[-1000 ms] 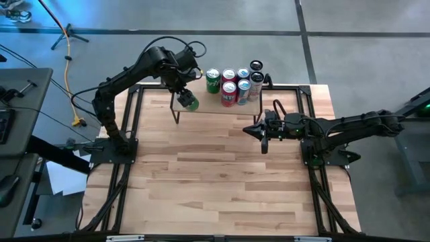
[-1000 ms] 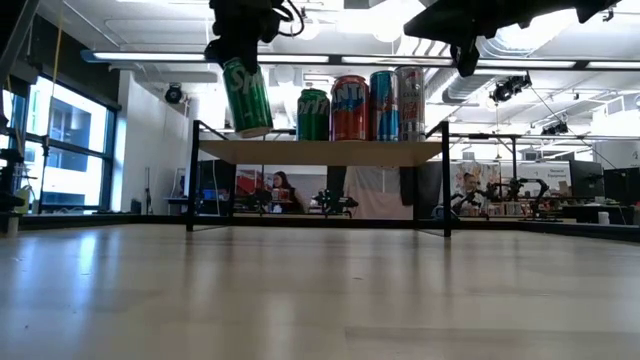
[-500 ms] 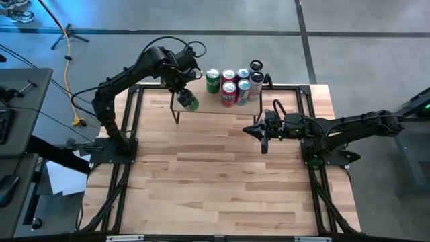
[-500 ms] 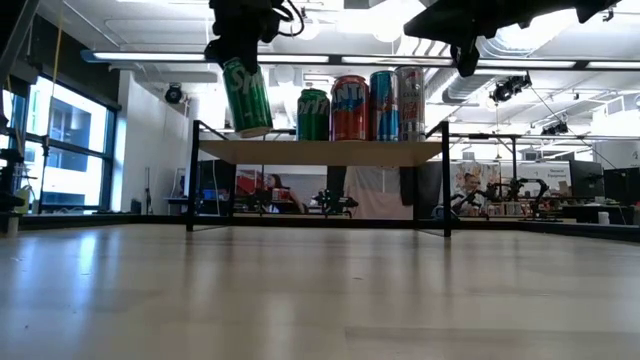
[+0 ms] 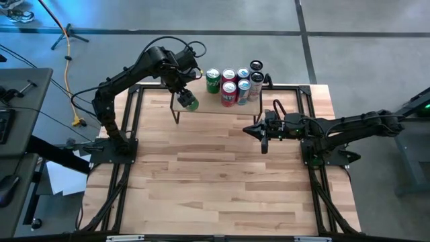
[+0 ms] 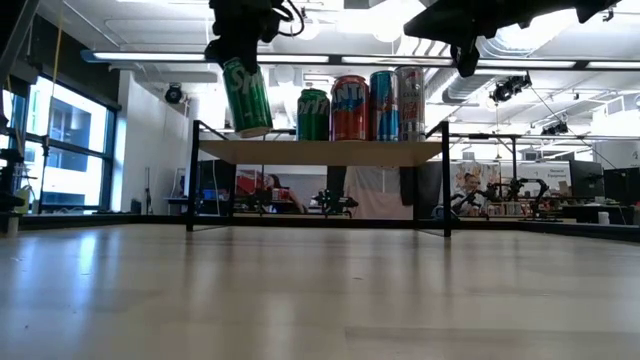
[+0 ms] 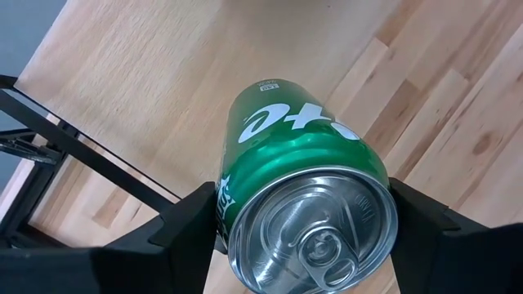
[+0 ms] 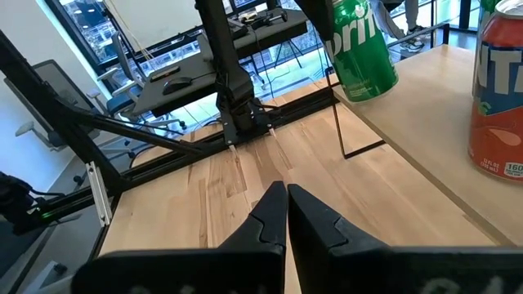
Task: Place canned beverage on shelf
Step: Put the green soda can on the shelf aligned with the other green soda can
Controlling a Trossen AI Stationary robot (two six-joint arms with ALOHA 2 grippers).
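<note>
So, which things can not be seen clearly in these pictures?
- Green can: low view does not settle whether its base touches the shelf.
- Left end effector: cut off by the top edge, low view.
- Rear cans: partly hidden behind the front ones.

One shelf, seven cans standing on it (two green counting the held one), eight cans altogether.

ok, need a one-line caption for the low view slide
Left gripper holds a tilted green can just above the shelf, left of the four cans standing there.
</note>
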